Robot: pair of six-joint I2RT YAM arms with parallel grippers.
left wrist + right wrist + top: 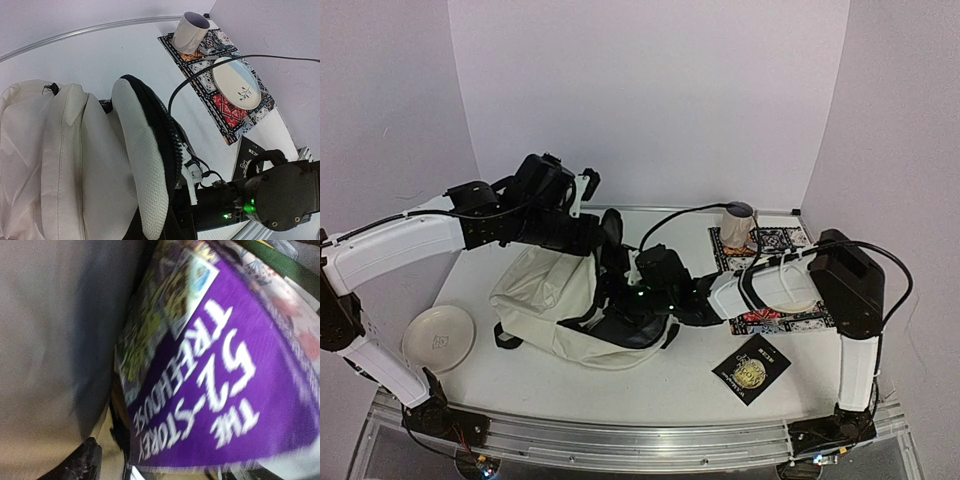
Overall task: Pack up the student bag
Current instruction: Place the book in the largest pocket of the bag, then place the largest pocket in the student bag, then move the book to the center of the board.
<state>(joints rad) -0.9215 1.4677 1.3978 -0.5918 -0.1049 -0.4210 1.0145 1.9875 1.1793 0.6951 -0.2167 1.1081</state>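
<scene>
The student bag (555, 300) is lying slumped on the middle-left of the table (650, 395), its mouth turning toward the right arm, and the packing is looking partly done. The left gripper (603, 237) is clenching shut on what looks like the bag's black-edged padded flap (145, 165), holding it upright so the opening is gaping. The right gripper (632, 295) is reaching deep into that opening, and its wrist camera is showing a purple book (210, 390), titled The 52-Storey Treehouse, lying inside against the cream lining. Two dark fingertips are showing at the bottom edge of that view, apart from the book, so whether those jaws are gripping or letting go cannot be told. Judging by this, one book is already sitting in the bag, while a black book (750, 368) with a gold emblem is waiting on the table near the front right, well apart from the bag. It is probably the next thing to go in, and the zip is not yet being closed. Counting it all: one bag, two books, one inside and one outside, and two plates, a white plate (438, 338) lying at the front left and a painted plate (236, 82) resting on the mat (225, 112). There is also one mug (192, 32) standing at the far end of that single mat, and whether the crockery is meant for the bag is not showing
</scene>
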